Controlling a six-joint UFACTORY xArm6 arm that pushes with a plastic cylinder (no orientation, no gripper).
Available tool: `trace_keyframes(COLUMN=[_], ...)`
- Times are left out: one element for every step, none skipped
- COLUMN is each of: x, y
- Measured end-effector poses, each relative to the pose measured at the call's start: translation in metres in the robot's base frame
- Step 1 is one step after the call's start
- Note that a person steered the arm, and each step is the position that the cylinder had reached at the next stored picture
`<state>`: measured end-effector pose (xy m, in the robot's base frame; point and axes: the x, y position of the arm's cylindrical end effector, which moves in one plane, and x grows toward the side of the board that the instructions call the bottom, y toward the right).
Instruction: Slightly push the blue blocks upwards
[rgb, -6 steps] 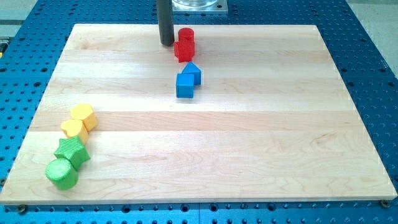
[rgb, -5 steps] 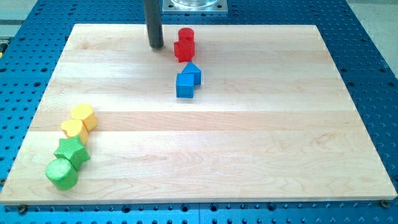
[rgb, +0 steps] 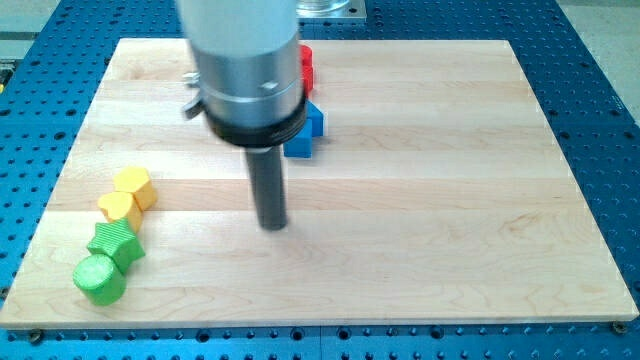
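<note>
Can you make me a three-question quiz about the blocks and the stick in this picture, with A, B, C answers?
1. Where is my tip compared with the blue blocks?
A. toward the view's bottom
B. toward the view's top
C. on top of them

2. How many yellow blocks are there?
A. one
B. two
C. four

3. Is my tip touching a block?
A. yes, a green one
B. yes, a red one
C. no

Answers: 1 A, the rod ends on bare wood below the blue pair. 2 B, two yellow blocks sit above the green blocks. 3 C, bare board surrounds the tip.
</note>
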<state>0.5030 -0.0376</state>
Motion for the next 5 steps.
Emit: trace_keyframes(x=[-0.045, -0.047, -0.047, -0.04, -0.035], y=[0.032, 0.032, 0.031, 0.009, 0.003])
